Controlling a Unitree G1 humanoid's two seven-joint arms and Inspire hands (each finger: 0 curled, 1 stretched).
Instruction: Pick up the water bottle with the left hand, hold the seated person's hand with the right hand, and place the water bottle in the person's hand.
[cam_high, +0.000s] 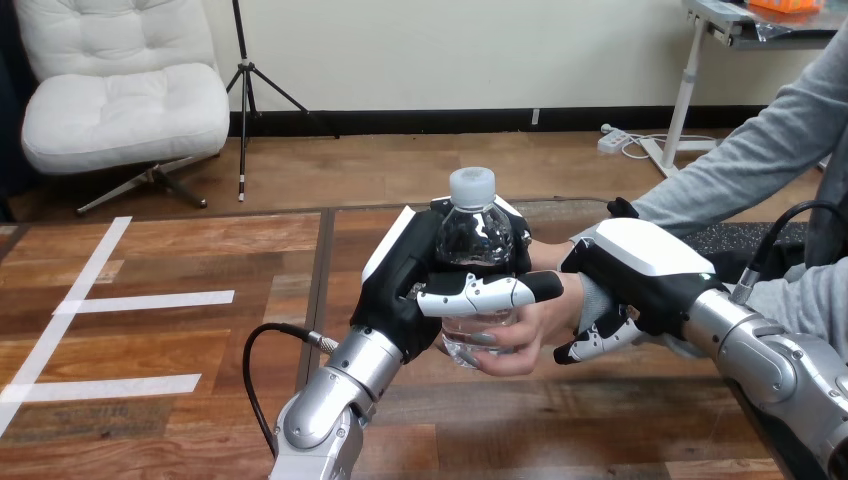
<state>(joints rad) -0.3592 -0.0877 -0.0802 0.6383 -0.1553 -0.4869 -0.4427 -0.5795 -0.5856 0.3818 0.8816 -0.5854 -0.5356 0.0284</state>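
- Above the middle of the tabletop (180, 340), my left hand (400, 285) is wrapped round the water bottle (473, 235), which stands upright with its cap at 12 o'clock.
- The person's hand (538, 335) cups the bottle's lower end, at 5 o'clock from my grip and touching it.
- My right hand (645, 262), at 3 o'clock, curls round the person's wrist.
- There is open room toward 9 o'clock for drawing my left hand away.
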